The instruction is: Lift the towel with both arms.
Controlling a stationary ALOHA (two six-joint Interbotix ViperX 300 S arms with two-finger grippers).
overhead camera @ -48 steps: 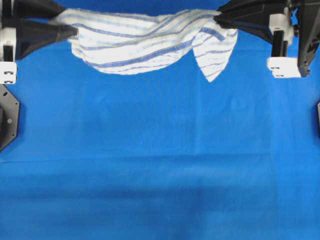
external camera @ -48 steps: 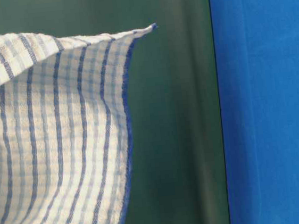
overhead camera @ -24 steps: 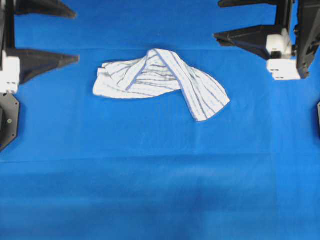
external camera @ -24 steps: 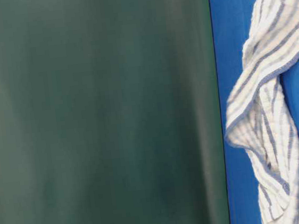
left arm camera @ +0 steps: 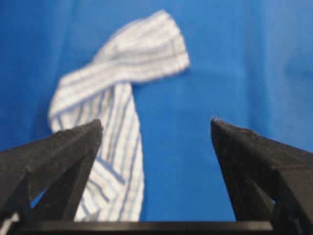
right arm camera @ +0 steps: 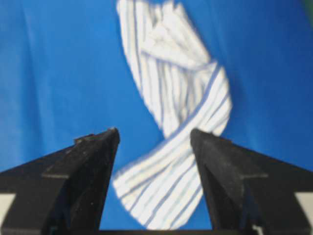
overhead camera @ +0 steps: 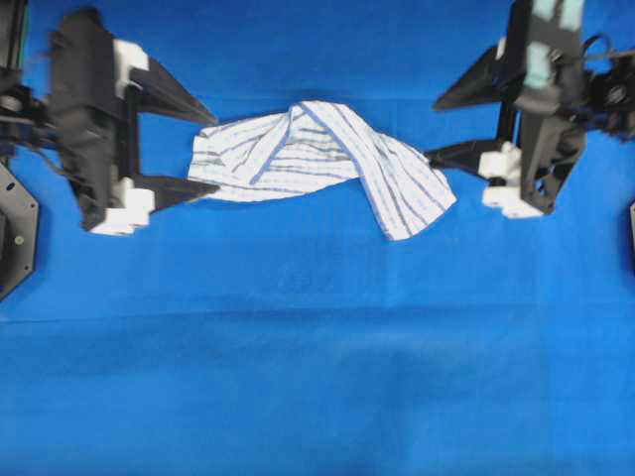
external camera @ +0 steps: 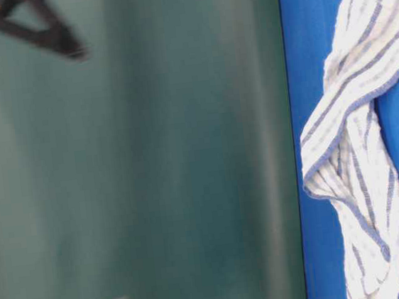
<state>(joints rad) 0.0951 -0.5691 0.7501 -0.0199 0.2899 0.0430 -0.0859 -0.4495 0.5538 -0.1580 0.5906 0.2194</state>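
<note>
Towel lies crumpled on blue cloth; no legible writing.

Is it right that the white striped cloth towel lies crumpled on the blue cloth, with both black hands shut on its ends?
Not quite. The white striped cloth towel lies crumpled on the blue cloth, but both black hands, left and right, are open; both wrist views show it.
</note>
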